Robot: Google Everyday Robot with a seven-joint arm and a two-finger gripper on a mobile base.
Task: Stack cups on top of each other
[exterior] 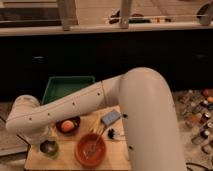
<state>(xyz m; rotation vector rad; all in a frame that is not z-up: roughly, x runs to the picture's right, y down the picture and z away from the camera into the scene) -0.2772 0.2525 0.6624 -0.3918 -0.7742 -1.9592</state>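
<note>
I note dim, warm light from above. The white arm [145, 100] takes the brightest glare; the gripper [46, 142], lower left over the surface [64, 163], lies in shadow.

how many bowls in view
2: a dark bowl holding an orange fruit, and an orange bowl in front of it. The arm may hide more. The hand is by the cup at the left.
</note>
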